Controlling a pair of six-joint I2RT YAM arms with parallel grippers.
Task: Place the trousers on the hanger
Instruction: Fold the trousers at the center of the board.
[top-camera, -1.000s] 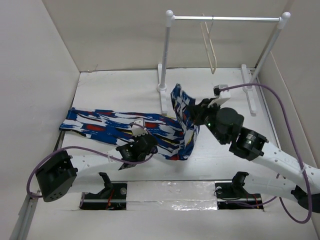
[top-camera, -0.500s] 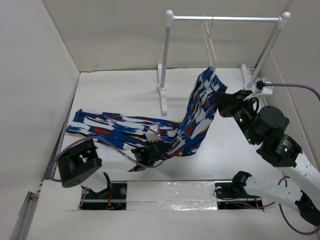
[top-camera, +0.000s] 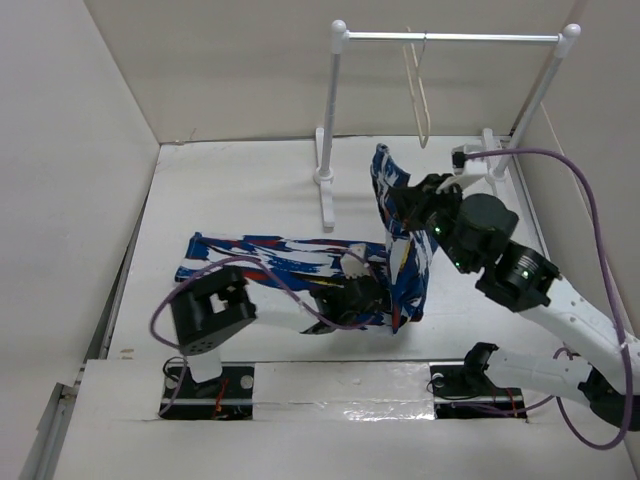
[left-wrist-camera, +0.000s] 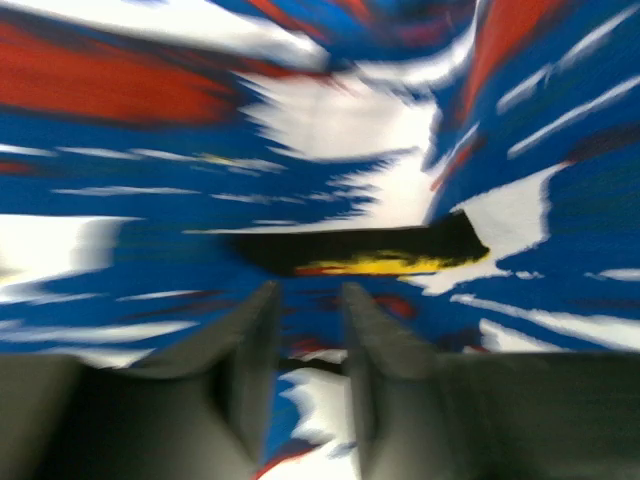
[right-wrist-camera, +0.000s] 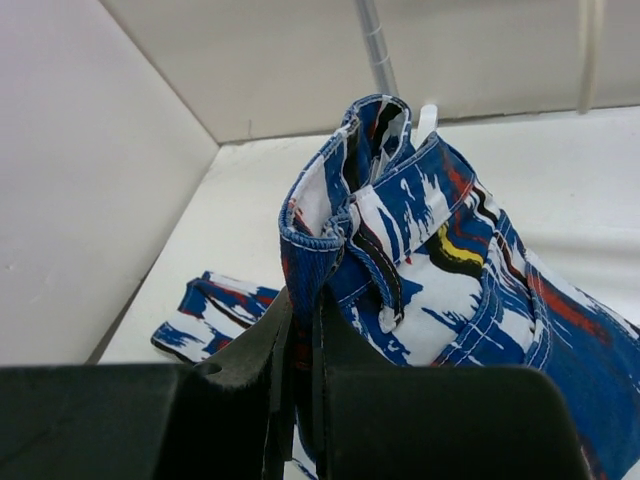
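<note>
The right tool (right-wrist-camera: 300, 310) is clamped on the waistband of the trousers (top-camera: 285, 262) and holds that end up off the counter (top-camera: 240, 190), with cloth draping down beneath it. The left tool (left-wrist-camera: 305, 315), low on the counter, has its fingers slightly apart, holding nothing, over the legs, which trail flat to its left. The hanger (top-camera: 422, 100) hangs on the rail stand (top-camera: 450, 37) beyond the right tool, apart from it.

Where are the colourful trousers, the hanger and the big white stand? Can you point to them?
trousers (top-camera: 260, 255): top view, on the leg lying flat.
hanger (top-camera: 421, 105): top view, on its cream arm, below the hook.
rail stand (top-camera: 332, 100): top view, on its left post.
</note>
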